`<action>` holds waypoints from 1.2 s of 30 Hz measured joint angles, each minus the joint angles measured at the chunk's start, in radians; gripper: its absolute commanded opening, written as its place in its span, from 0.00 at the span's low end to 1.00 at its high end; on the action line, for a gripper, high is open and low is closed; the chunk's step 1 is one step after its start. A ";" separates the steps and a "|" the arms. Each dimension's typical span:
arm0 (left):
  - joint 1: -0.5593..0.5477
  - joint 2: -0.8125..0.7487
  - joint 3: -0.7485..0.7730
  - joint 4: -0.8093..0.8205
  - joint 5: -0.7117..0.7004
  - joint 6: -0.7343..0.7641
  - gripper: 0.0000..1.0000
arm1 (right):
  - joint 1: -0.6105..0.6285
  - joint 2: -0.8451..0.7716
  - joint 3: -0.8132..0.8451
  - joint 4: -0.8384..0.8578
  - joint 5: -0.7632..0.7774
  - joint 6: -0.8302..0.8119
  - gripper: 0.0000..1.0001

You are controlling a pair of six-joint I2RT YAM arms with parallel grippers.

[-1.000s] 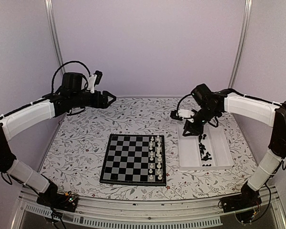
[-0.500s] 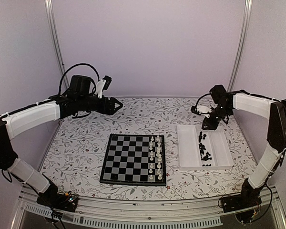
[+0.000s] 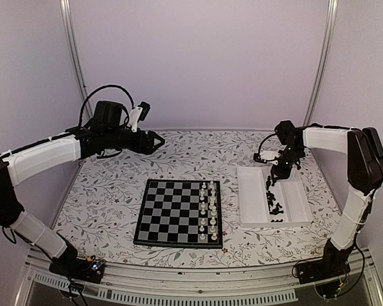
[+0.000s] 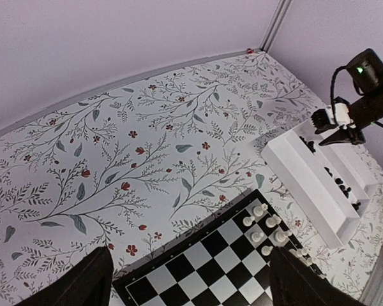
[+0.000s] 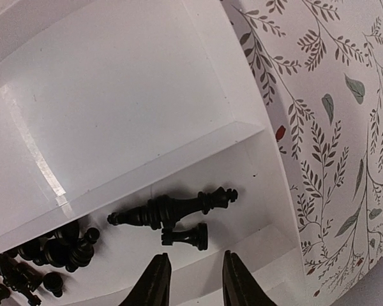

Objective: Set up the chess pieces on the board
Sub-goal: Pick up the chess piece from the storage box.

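Table: flowered top with walls on three sides. The widest free stretch lies between the left claw and the right claw.
Board: below the left claw on its near side, and well to the left of the right claw. The files on the left claw's side stand bare, so I judge that no black pieces are placed yet.
Tray: directly under the right claw. One of its dividers sits beneath the fingertips and its middle ridge runs just beyond them, leaving a narrow trough to work in.
Left claw: jaws wide apart and empty, hovering high. Over the last second it edged in toward the table's middle, then held there.
Right claw: jaws a narrow gap apart with nothing between them. It swung from the tray's far-left corner out to the right and is still moving over the far end of the right-hand trough. I judge that a pick is being lined up but not yet made.
White pieces: two files on the board's side nearest the right claw. A carry to the bare files would pass over them.
Black pieces: a tall one and a short one lie flat just ahead of the right claw's fingertips. A heap lies off to the side, also in the tray.
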 measured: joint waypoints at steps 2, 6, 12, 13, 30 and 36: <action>0.000 0.000 0.000 0.000 0.000 0.000 0.86 | 0.000 0.022 0.016 -0.001 0.009 -0.020 0.35; 0.000 0.000 0.000 -0.001 0.002 0.000 0.86 | 0.000 0.054 0.039 -0.006 0.035 -0.058 0.37; 0.000 0.000 0.003 -0.001 0.002 0.000 0.87 | 0.000 0.089 0.056 -0.029 0.056 -0.105 0.38; 0.000 0.000 0.003 -0.001 0.002 0.000 0.86 | 0.000 0.095 0.056 -0.035 0.059 -0.113 0.38; -0.002 0.000 0.004 -0.001 0.010 0.000 0.87 | 0.000 0.159 0.082 -0.104 0.055 -0.178 0.22; -0.002 0.000 0.004 -0.002 0.010 0.000 0.87 | -0.002 0.159 0.084 -0.111 0.035 -0.178 0.10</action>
